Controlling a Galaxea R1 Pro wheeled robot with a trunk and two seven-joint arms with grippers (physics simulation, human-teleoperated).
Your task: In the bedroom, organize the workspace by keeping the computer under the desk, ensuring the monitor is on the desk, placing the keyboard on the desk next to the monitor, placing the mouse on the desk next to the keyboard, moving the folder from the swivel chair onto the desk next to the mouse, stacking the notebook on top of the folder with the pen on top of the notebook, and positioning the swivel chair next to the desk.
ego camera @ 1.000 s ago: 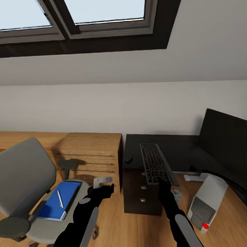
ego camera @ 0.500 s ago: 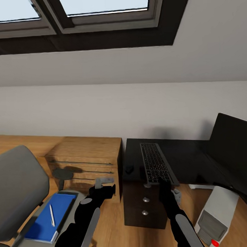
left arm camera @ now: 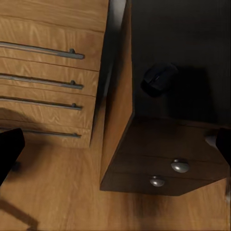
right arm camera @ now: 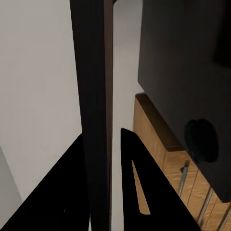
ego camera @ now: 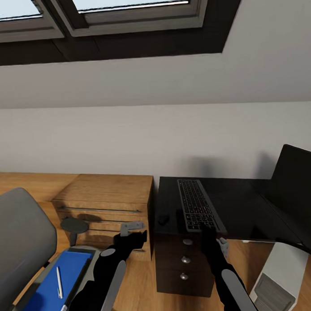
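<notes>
So, right gripper [ego camera: 207,228] clamped on the near edge of the slim black-keyed keyboard [ego camera: 196,205], held over the long black desk top [ego camera: 238,202]. Small black rounded mouse [ego camera: 163,219] just left of it. Left gripper [ego camera: 131,231]: can't tell if spread or closed.

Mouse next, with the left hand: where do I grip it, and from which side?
Come straight down on the mouse and pinch across its two long flanks. It lies flat and low on the desk and is rounded on top, so a side approach would likely find nothing to catch.
</notes>
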